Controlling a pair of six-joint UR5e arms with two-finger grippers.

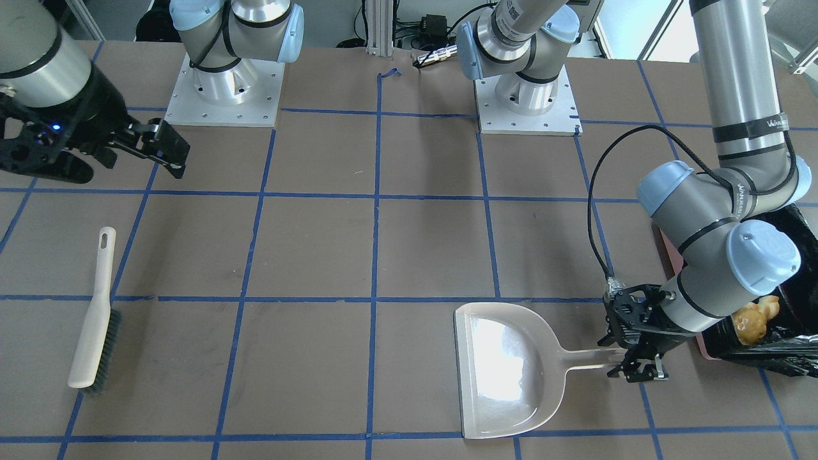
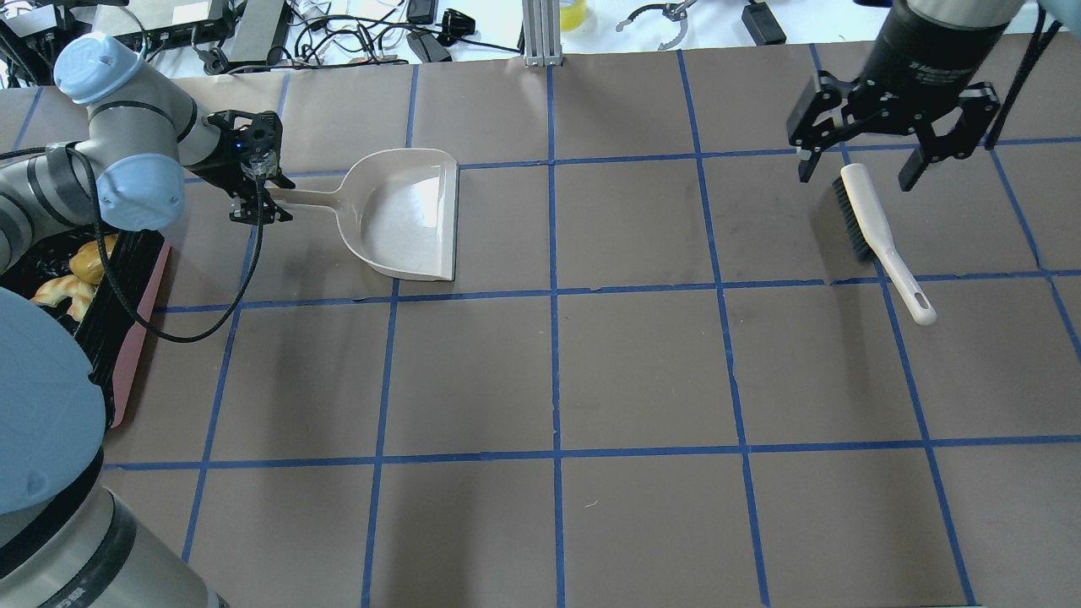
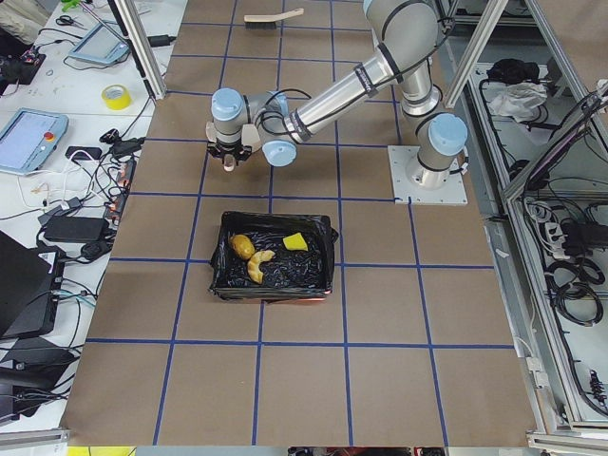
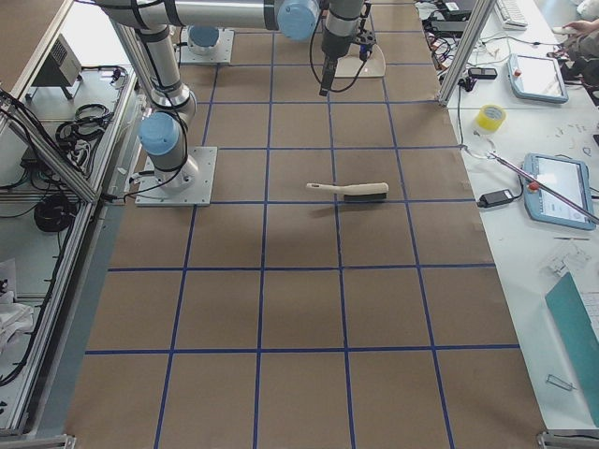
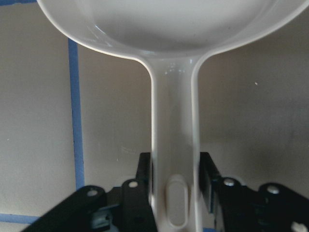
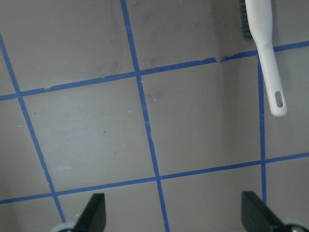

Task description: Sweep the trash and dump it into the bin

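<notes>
The beige dustpan (image 1: 511, 370) lies flat and empty on the table. My left gripper (image 1: 623, 361) is partly open around its handle end; the wrist view shows a pad (image 5: 145, 174) against each side of the handle (image 5: 175, 121). The bin (image 3: 328, 256), pink with a black bag, stands just beside the left arm. In it lie the tan lump (image 3: 241, 246), the cream crescent (image 3: 259, 267) and the yellow sponge block (image 3: 295, 241). My right gripper (image 2: 857, 169) is open and empty, raised above the bristle end of the beige hand brush (image 2: 878, 228), which lies on the table.
The brown table carries a blue tape grid (image 2: 553, 291). The two arm bases (image 1: 223, 89) stand at the robot's edge. Cables and a yellow tape roll (image 3: 116, 96) lie on the side bench. The bin's pink edge (image 2: 135, 355) sits under the left arm's elbow.
</notes>
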